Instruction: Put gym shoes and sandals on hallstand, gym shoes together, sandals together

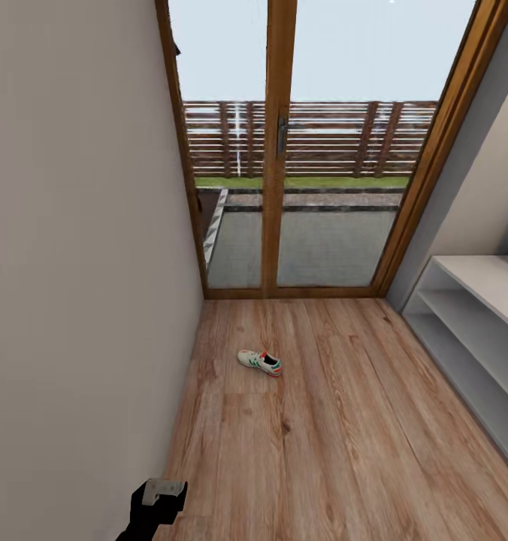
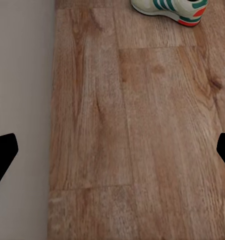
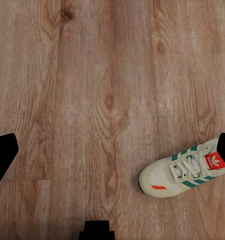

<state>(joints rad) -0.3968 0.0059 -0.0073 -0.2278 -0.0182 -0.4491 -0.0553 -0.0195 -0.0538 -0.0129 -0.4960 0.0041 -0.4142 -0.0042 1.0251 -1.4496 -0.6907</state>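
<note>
White gym shoe [image 1: 259, 363] lies alone mid-floor near the glass door [image 1: 284, 150], awaiting pickup; hallstand [image 1: 476, 315] waits empty rightward. Both grippers' fingers [image 2: 5, 152] look spread.

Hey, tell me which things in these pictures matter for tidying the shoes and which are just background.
For the job:
gym shoe
second gym shoe
hallstand
corridor floor
left gripper, jaws open

Just there:
glass door
wall
fence

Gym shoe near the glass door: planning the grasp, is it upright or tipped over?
Upright. The gym shoe rests on its sole on the corridor floor, its laces and tongue patch facing up.
</note>
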